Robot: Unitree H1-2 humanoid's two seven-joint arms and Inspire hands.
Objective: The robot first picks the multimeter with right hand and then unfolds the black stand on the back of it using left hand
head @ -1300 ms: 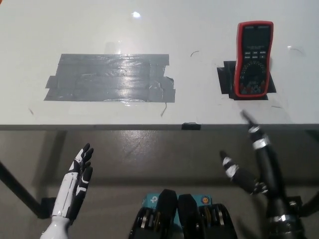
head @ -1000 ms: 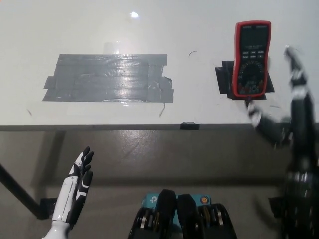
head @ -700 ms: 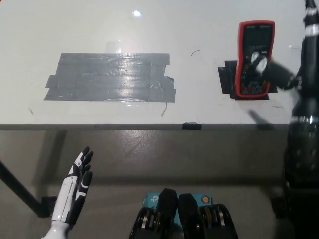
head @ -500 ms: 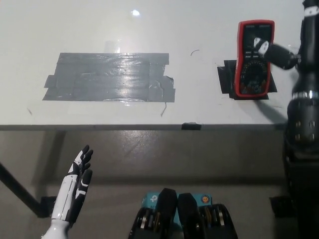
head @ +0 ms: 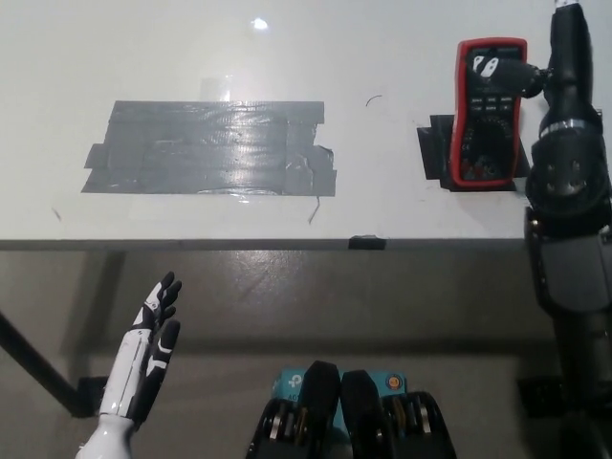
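Lying face up on a black tape patch (head: 438, 151) near the desk (head: 287, 57)'s front edge, the red multimeter (head: 489, 110) sits well apart from the grey tape patch (head: 210, 148). The black right hand (head: 550, 62) reaches over the multimeter's upper end, one fingertip (head: 486, 68) above its display; whether it grips cannot be told. The white left hand (head: 143, 359) rests below the desk edge, fingers spread, holding nothing.

I see a white table (head: 191, 48) with a wide patch of grey duct tape (head: 210, 148) stuck flat on its left half. A small black tape patch (head: 435, 153) sits on the right side, and a tiny black tab (head: 367, 242) marks the front edge. Below lies grey floor (head: 287, 306).
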